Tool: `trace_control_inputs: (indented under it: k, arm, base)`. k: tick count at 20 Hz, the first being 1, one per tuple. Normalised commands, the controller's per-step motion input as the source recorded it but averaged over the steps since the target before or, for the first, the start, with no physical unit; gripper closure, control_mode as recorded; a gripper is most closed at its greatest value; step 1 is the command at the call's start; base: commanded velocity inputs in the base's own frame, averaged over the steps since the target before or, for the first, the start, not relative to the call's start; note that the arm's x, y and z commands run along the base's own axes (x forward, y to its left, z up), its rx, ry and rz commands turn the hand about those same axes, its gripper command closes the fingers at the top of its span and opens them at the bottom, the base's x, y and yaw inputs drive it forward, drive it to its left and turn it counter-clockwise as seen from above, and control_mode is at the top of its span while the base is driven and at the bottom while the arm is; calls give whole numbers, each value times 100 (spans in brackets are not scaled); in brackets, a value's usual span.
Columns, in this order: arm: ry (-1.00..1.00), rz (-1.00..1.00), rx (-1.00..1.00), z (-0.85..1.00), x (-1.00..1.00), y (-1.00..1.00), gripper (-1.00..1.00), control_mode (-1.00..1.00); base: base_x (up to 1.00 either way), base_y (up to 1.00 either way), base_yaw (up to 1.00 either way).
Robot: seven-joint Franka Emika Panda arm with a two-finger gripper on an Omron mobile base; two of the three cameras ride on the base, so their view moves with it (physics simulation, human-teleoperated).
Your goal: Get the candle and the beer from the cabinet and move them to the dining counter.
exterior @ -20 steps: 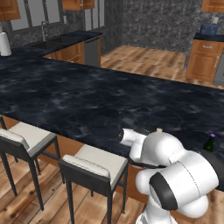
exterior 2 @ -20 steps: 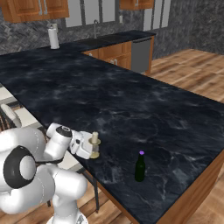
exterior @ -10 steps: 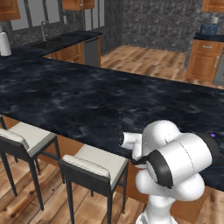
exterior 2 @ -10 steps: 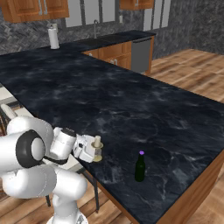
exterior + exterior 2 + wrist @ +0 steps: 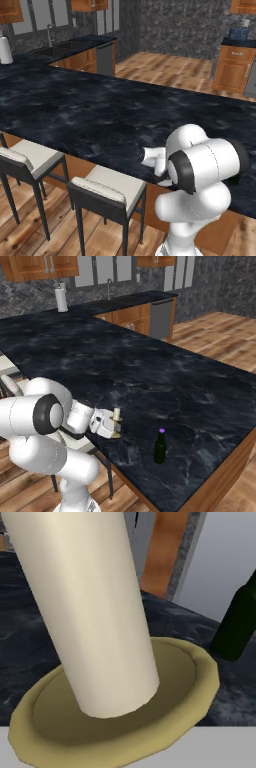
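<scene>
One candle [image 5: 116, 417] sits clamped in your gripper [image 5: 113, 425] at the counter [image 5: 150, 376] edge; one beer [image 5: 160, 446] (upright) stands just beside it, two stools [image 5: 107, 187] below.

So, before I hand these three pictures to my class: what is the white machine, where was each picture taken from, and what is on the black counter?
It is a rendered kitchen. The white machine is a robot arm on a driving base. Two pictures come from cameras on that base, behind the arm to its left and right. The third comes from a camera on the hand, very close to its target.

On the counter stands a beer, dark green with a purple cap. Beside it, at the near edge, the gripper is shut on the candle, whose dish base sits at counter level; whether it rests on the counter cannot be told. On the robot's side of the counter, stools stand along it, and far off a paper-towel roll stands near the sink.
</scene>
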Motion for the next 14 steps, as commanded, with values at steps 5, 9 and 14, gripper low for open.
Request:
trace_control_inputs:
  k: [5, 9, 14]
  arm:
    - [0, 0, 0, -22, 9, -10, 100, -100]
    - [-2, 0, 0, -32, 0, -7, 100, -100]
    - [-14, 0, 0, -33, 0, -7, 100, -100]
  base:
    - [0, 0, 0]
    - [0, 0, 0]
    - [0, 0, 0]
